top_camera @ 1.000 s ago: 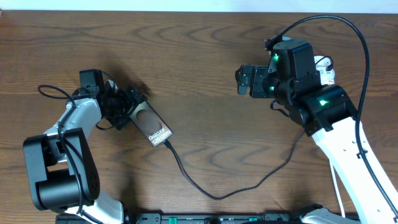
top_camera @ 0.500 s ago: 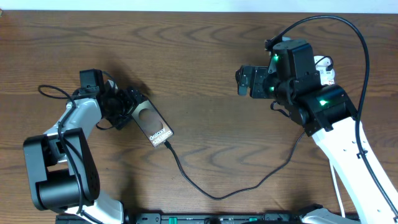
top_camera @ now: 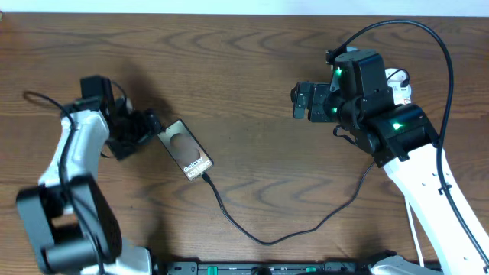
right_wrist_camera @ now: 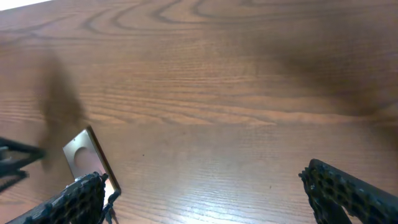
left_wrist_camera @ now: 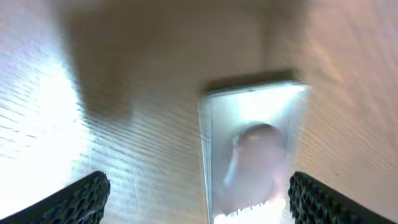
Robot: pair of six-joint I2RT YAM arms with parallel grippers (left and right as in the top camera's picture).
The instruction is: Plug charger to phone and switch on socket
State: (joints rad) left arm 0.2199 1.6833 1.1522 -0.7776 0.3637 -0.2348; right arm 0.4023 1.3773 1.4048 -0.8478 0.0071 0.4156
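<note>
Now the left gripper (top_camera: 151, 131) is hovering just left of the phone (top_camera: 186, 150), its fingers spread wide and grasping nothing. The phone is lying flat and slanted on the table (top_camera: 229, 69), left of centre. The charger (top_camera: 263, 239) is meeting its near end and trailing off rightward. The right gripper (top_camera: 296, 101) is hanging over bare wood at far right, fingers likewise released.

The left gripper (top_camera: 150, 127) has pulled back to the left, off the top end of the slim phone with the brown screen (top_camera: 186, 150). Now it sits just beside the phone with its fingers apart. The white left arm (top_camera: 72, 149) has swung out to the left too.
</note>
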